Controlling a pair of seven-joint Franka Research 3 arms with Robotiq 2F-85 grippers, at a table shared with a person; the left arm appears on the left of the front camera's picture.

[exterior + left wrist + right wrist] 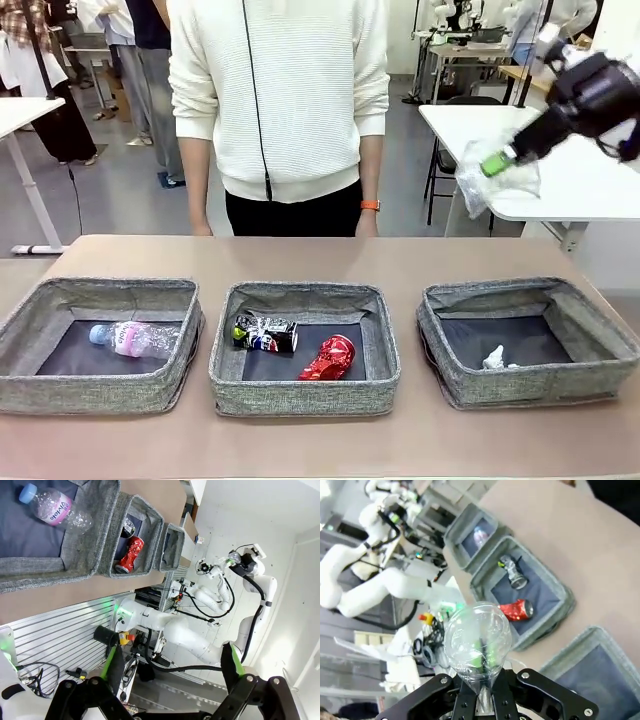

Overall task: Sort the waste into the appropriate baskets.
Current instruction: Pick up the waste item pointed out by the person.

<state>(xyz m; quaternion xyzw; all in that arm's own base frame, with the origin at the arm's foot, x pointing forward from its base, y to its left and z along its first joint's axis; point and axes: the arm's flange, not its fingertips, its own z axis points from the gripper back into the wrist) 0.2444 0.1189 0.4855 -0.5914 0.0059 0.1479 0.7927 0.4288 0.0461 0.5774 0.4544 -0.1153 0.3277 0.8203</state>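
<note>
My right gripper hangs high above the table's right end, shut on a crumpled clear plastic bag. In the right wrist view the bag bulges out above the pinched fingers of that gripper. Three grey baskets stand in a row. The left basket holds a clear bottle with a blue cap. A dark printed can and a red can lie in the middle basket. The right basket holds a white paper wad. My left gripper is open and holds nothing, off the table's edge.
A person in a white sweater stands at the far side of the table. A white table lies behind my right gripper. Bare brown tabletop runs between the baskets and the person.
</note>
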